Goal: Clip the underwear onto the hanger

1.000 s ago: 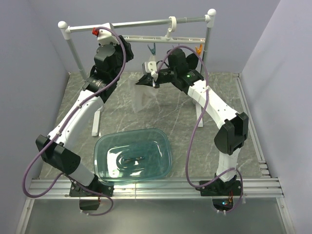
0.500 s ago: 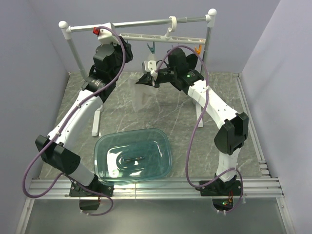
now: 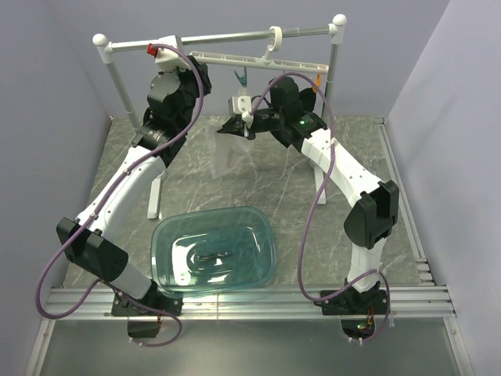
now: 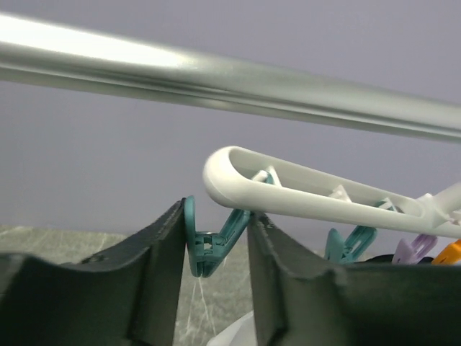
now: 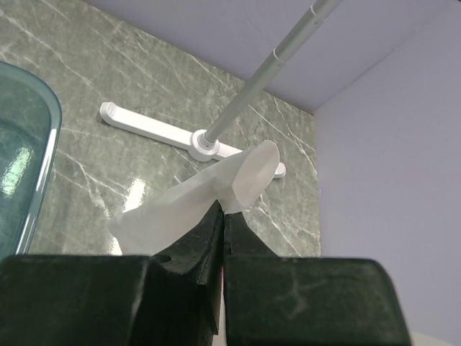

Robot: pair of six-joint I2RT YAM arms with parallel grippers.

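The white hanger hangs by its hook from the rail, with its left end tilted up. In the left wrist view its bar is just above my left gripper, which is closing on the leftmost teal peg. One finger presses each handle, and the peg's tip is still pinched together. My right gripper is shut on a top corner of the white underwear, which hangs limp below the hanger. The right wrist view shows the fabric pinched between the closed fingertips.
The grey metal rail on white posts spans the back, and its foot lies on the marble table. A clear teal bin stands near the front. A second teal peg, a purple peg and an orange peg hang further right.
My left gripper has risen to the hanger's left end, and that end has tilted up. The underwear still hangs much as before from my right gripper.
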